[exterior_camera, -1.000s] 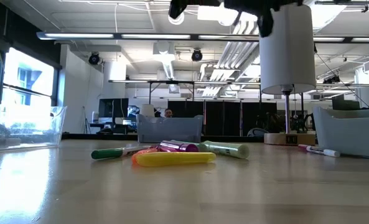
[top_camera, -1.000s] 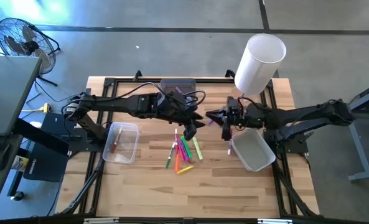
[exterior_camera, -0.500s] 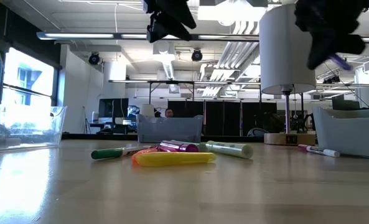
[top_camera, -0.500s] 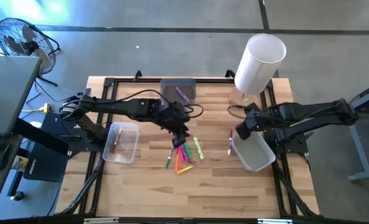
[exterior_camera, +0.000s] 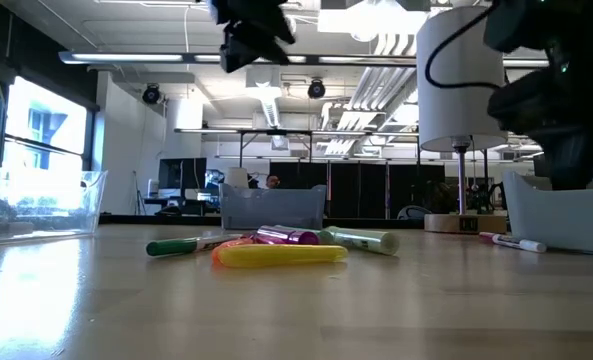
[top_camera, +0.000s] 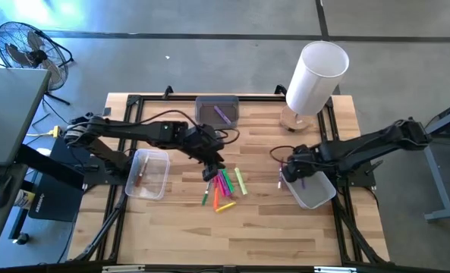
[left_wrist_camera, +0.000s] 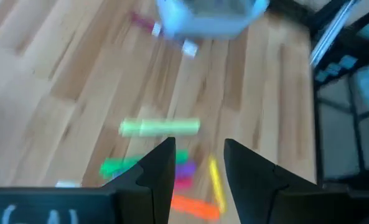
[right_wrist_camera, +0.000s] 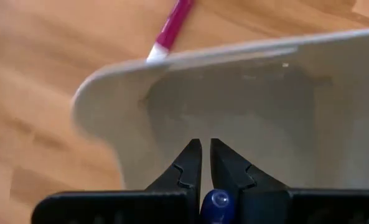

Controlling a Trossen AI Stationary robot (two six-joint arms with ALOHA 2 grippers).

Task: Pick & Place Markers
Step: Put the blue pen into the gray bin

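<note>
Several markers [top_camera: 225, 186] lie in a loose fan on the wooden table [top_camera: 171, 227], green, yellow-green, purple, pink and orange among them, some touching or crossing. One more pink marker [top_camera: 281, 176] lies apart, just beside the right-hand whitish bin [top_camera: 312, 186], and a purple one sits in the grey tray [top_camera: 217, 111] at the far edge. The left hand [top_camera: 209, 171] hovers above the far end of the pile with its fingers [left_wrist_camera: 162, 168] parted a moderate way and nothing between them; its wrist view looks down on a pale green marker [left_wrist_camera: 160, 127] and the tangle beside it. The right hand [top_camera: 294, 173] is poised over the rim of the right bin, its fingers nearly together on what looks like a blue-tipped marker [right_wrist_camera: 218, 200], apparently about to be let go into the bin. A clear bin [top_camera: 147, 173] on the left holds a reddish marker. These sticks should be light, rigid and smooth, so they will likely roll or skid if nudged; a hold across the middle of the barrel, on one lying clear of its neighbours, seems safest.
</note>
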